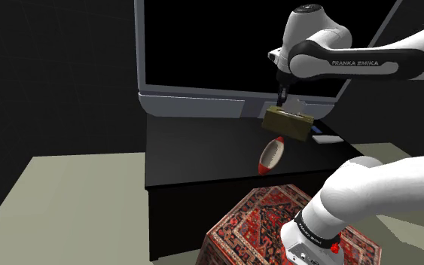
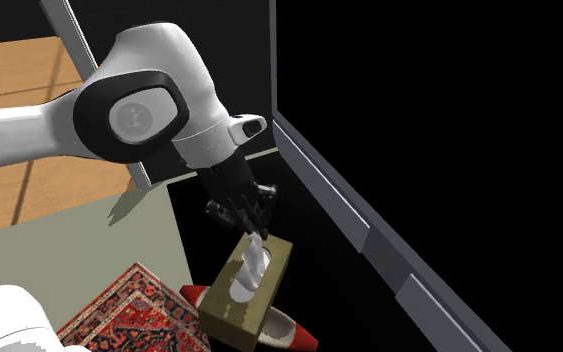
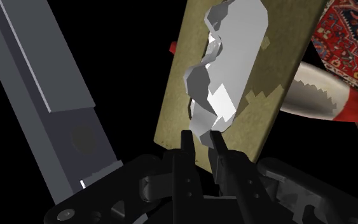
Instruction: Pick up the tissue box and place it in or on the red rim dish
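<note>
Tissue box (image 1: 288, 123), olive with a white tissue (image 3: 225, 70) poking from its top, hangs beneath the tool (image 1: 282, 102), whose fingers (image 3: 187, 149) are clamped on that tissue. At about six o'clock from it in the shoulder view, the red rim dish (image 1: 273, 155) lies on the black counter (image 1: 195, 150).

Dim renders, with big black areas around the dark table (image 1: 195, 150). The white arm (image 1: 368, 64) is the brightest surface, lit from above, with soft grey shading on its undersides. The pale floor (image 2: 69, 240) carries a jagged grey shadow (image 2: 129, 205) beside the arm. The tissue box (image 3: 273, 83) paper shows flat grey facets and one bright white patch.
</note>
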`<state>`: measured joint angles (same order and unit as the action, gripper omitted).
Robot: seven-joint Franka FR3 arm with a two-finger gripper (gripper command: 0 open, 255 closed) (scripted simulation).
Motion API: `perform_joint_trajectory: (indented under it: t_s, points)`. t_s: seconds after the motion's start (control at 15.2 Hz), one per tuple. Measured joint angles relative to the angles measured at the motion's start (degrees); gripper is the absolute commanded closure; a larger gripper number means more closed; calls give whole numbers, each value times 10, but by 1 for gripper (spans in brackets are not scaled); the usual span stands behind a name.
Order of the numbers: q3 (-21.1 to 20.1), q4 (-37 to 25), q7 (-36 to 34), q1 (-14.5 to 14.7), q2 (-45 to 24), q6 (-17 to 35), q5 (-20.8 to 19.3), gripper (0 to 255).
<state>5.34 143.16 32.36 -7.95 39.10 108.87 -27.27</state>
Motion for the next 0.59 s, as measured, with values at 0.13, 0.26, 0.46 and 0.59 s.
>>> perform_joint_trajectory:
  t_s: [0.13, 0.26, 0.46, 0.59]
  points:
    - [4, 26, 11, -4, 45, -16, -3, 255]
    - [6, 41, 11, -6, 54, -9, -6, 255]
    - [9, 64, 4, -7, 57, 10, -11, 255]
    - [11, 78, -1, -9, 56, 23, -15, 255]
